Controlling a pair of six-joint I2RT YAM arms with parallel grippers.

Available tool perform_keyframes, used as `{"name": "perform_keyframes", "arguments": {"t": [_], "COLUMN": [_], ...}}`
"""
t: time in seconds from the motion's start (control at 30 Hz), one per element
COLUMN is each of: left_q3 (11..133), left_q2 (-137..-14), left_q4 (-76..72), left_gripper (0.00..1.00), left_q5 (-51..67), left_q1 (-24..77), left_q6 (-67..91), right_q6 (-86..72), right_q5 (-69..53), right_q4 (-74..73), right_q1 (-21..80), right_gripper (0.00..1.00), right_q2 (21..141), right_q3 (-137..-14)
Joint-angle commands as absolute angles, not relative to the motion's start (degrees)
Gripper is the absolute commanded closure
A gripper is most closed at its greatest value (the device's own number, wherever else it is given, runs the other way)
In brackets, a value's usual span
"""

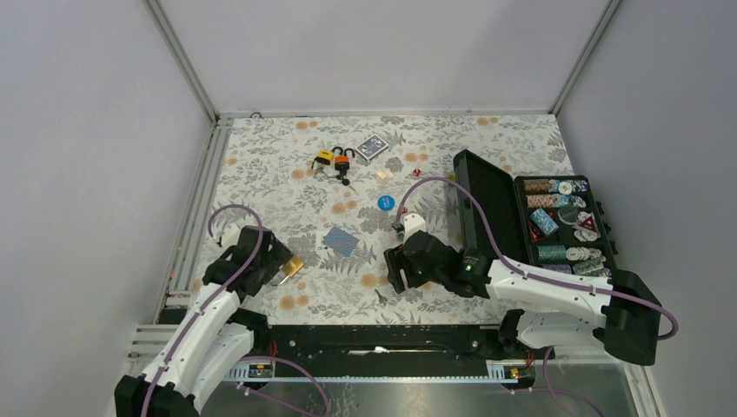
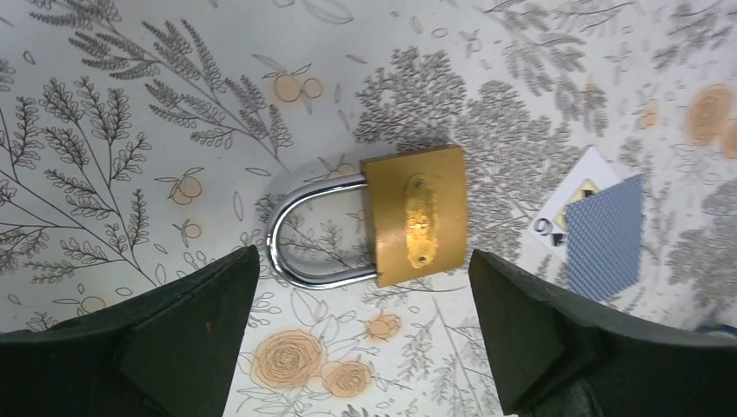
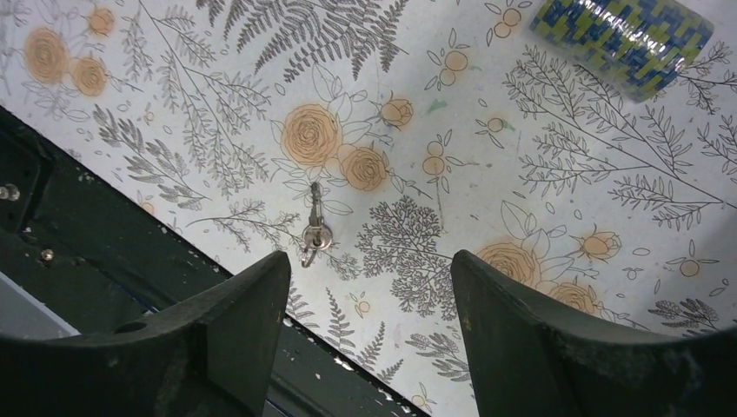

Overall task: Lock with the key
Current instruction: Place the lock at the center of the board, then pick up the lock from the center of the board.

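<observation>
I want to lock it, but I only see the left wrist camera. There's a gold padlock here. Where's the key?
Observer: A small silver key lies on the table, near its front edge, just ahead of the right end effector.
Operator: Is it holding the key?
Observer: No. Its jaws are open and the key lies loose.
Operator: Any other locks?
Observer: Yes, a yellow padlock and an orange padlock lie together at the far side.
</observation>
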State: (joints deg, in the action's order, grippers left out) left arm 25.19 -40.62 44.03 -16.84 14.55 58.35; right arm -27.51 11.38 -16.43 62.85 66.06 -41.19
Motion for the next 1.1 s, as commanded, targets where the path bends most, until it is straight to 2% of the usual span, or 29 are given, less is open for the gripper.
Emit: {"name": "perform_keyframes", "arguments": {"t": [0.0, 0.17, 0.43, 0.8, 1.07], "left_q3": [31.1, 37.0, 46.1, 47.5, 49.0], "left_q2": [-38.3, -37.3, -39.1, -34.1, -30.4], "left_q4": [45.5, 43.1, 49.6, 50.7, 53.3], "left_gripper": [0.01, 0.01, 0.01, 0.01, 0.01], "left_q5": [-15.0, -6.9, -7.0, 2.5, 2.2], "left_q1": [14.2, 14.2, 14.2, 14.2, 14.2], "left_q6": [57.2, 49.1, 39.7, 35.4, 32.6], "right_q6": [-25.7, -23.4, -22.6, -25.0, -24.6], "right_q5": [13.0, 15.9, 18.2, 20.2, 23.4], "right_q4": [-17.5, -17.5, -17.5, -20.3, -28.2], "right_q1": [62.5, 62.5, 56.5, 47.3, 44.2], "right_gripper": [0.24, 0.24, 0.24, 0.24, 0.25], "right_q2": [67.6, 72.3, 89.8, 125.0, 149.3], "right_q3": [-44.6, -49.2, -67.2, -106.0, -137.0]}}
